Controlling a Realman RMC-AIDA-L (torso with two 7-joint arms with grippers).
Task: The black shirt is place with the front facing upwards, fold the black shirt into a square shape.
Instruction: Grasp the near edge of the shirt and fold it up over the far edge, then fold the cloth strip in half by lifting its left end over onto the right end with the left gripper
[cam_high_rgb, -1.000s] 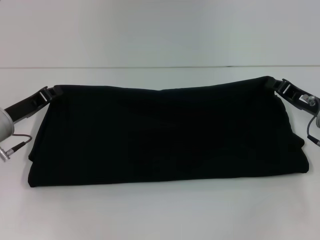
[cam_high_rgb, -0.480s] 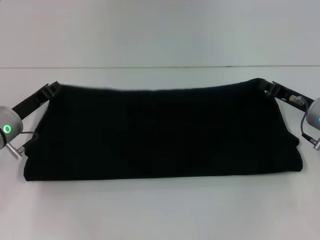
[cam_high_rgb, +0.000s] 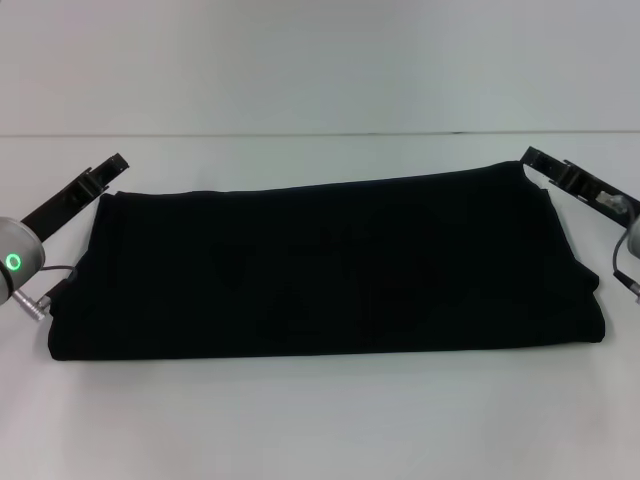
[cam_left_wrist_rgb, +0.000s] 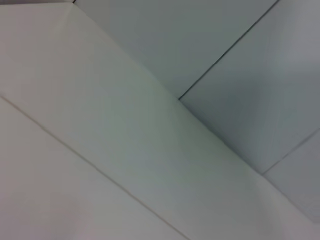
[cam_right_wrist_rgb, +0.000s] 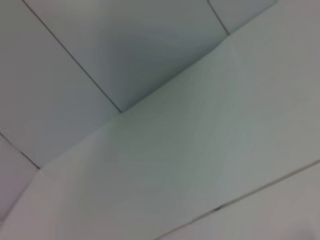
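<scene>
The black shirt (cam_high_rgb: 330, 265) lies between both seemingly released tools (cam_high_rgb: 108, 170) (cam_high_rgb: 545, 163).

1. The black shirt (cam_high_rgb: 325, 268) no longer has its far edge lifted: the raised far corners seen earlier are down, and the cloth lies flat on the table (cam_high_rgb: 320, 420) as a wide folded band.
2. The left gripper (cam_high_rgb: 108, 172) is off the far left corner it held a second ago; it now sits just beyond that corner, clear of the fabric, jaws parted.
3. The right gripper (cam_high_rgb: 545, 164) has likewise let go of the far right corner and sits just beside it.
4. The shirt's far edge now runs lower and straighter than before.
</scene>
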